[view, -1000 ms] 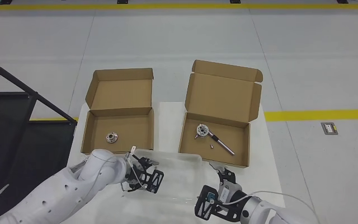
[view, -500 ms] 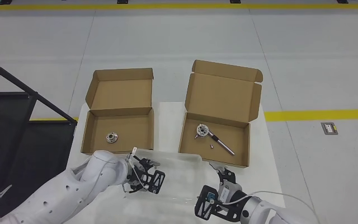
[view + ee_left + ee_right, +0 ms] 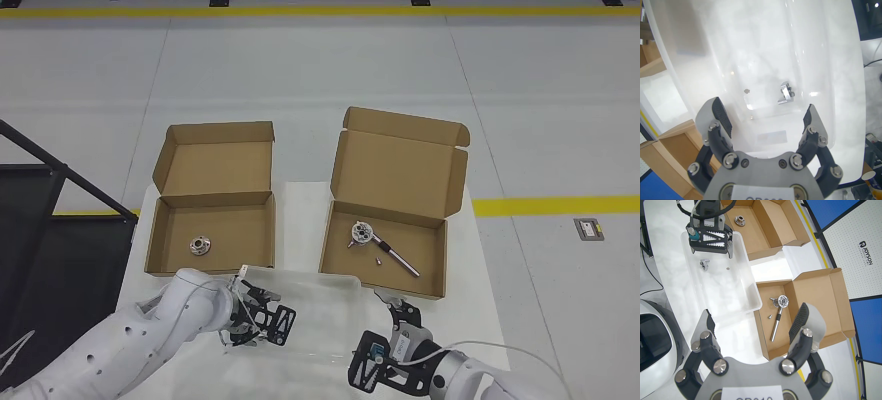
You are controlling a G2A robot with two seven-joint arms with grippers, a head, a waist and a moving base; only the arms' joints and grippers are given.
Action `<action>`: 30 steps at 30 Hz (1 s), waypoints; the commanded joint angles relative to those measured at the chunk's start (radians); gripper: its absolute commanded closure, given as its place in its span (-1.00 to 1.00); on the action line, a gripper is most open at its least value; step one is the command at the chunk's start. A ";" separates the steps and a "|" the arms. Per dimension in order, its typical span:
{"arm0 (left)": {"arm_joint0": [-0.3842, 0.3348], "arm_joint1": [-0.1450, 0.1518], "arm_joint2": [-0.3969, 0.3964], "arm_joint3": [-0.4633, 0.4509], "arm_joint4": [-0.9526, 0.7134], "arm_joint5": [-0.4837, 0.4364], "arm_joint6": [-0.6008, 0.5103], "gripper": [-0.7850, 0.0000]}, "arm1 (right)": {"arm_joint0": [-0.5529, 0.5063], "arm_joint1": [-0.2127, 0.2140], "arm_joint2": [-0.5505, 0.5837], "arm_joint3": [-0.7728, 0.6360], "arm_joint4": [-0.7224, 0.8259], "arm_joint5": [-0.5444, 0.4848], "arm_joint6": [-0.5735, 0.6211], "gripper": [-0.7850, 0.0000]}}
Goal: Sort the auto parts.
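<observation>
Bracket (image 3: 786, 94) lies on the floor of the clear bin (image 3: 846, 79), just ahead of the released left pincer (image 3: 762, 103). The right pincer (image 3: 755, 308), also released, is farther off.

A: The tub (image 3: 772, 47) is clear plastic, glossy, with small highlights along its walls.

B: The bracket (image 3: 786, 93) in it is bare bright metal.

A: The left box (image 3: 215, 160) and right box (image 3: 400, 165) are matt brown cardboard.

B: The flange (image 3: 739, 220) and rod (image 3: 776, 323) gleam like polished steel.

A: The left end effector (image 3: 763, 106) has black ribbed pads (image 3: 721, 115) on smooth pale shells, with shiny metal screws.

B: The surface (image 3: 300, 215) is white and smooth, slightly glossy.
</observation>
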 commanded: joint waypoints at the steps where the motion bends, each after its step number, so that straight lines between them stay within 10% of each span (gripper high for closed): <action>1: 0.000 0.000 0.000 0.000 0.001 0.001 0.001 -1.00 | 0.000 0.000 0.000 0.000 0.000 0.000 0.000 -1.00; 30: 0.033 -0.009 -0.015 0.008 -0.007 0.035 -0.002 -1.00 | 0.000 0.000 0.000 0.000 0.000 0.000 0.000 -1.00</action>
